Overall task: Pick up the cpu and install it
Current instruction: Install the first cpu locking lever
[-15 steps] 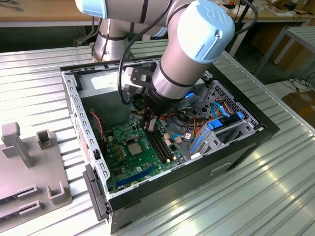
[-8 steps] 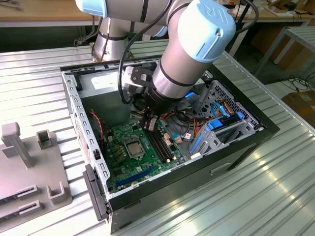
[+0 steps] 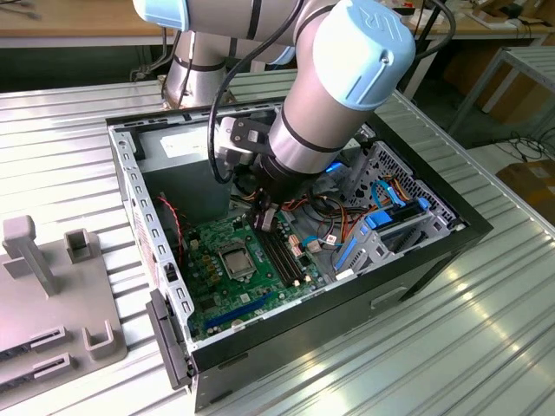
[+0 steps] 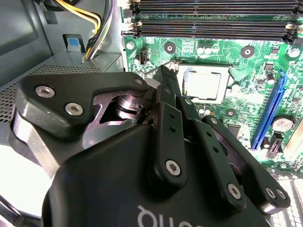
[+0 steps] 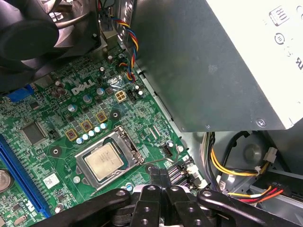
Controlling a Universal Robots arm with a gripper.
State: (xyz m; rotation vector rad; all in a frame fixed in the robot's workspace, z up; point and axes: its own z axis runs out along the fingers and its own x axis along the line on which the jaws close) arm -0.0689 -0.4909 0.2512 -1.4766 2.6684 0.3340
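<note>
In the exterior view the gripper [image 3: 263, 217] hangs inside the open computer case [image 3: 130, 173], just above the green motherboard [image 3: 217, 295]. In the first wrist view the cpu [image 5: 103, 161] already sits in its socket [image 5: 110, 161]. In the second wrist view the fingers [image 4: 165, 101] are pressed together, empty. Seating looks level; I'd verify it before moving on.

workshop | ribbed metal bench [image 3: 486, 347] | open computer case [image 3: 347, 295] | workbenches behind [image 3: 69, 17]
</note>
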